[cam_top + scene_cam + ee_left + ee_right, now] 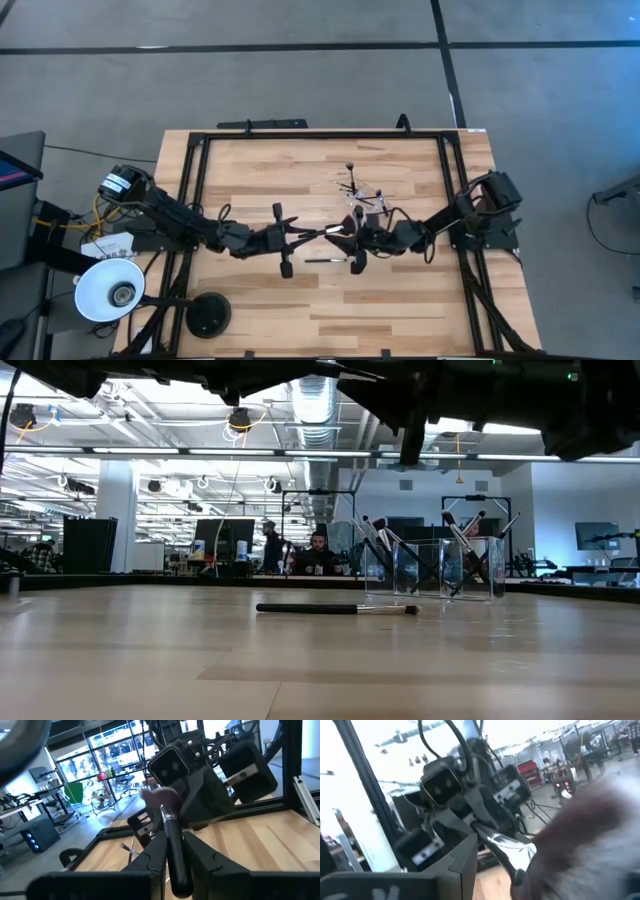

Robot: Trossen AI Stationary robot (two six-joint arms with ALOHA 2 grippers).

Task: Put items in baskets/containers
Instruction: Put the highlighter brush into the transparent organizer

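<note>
Hanging in the air over the middle of the table (250, 170), one slim makeup brush (167, 817) sits between both arms: dark handle, silver ferrule, soft pinkish tip pointing right. The left gripper (175, 837) has its fingers (155, 851) pressed together on the handle. The right gripper (345, 238) is right at the bristle end, nose to nose with the left one. In the right wrist view the bristles block the lower right of the frame, so I cannot tell if its fingers are around the brush or apart. It looks like a handover, judging by the pose. Risks: if the left lets go before the right has a real hold, the brush drops to the wood and may roll; a pinch on the soft bristles instead of the ferrule or handle would probably slip; the two grippers are close enough to bump if either pushes in. A second brush (335, 608) lies flat on the table just near of the grippers, not yet picked. The clear container (470, 575) stands a little farther back and slightly right of the meeting point, near but not touching the right gripper. Several brushes (447, 517) already stand in it, leaning, heads up and poking above the rim. From the low view it may have more than one section; cannot tell. A tall lean could tip a brush out when the next one goes in.
</note>
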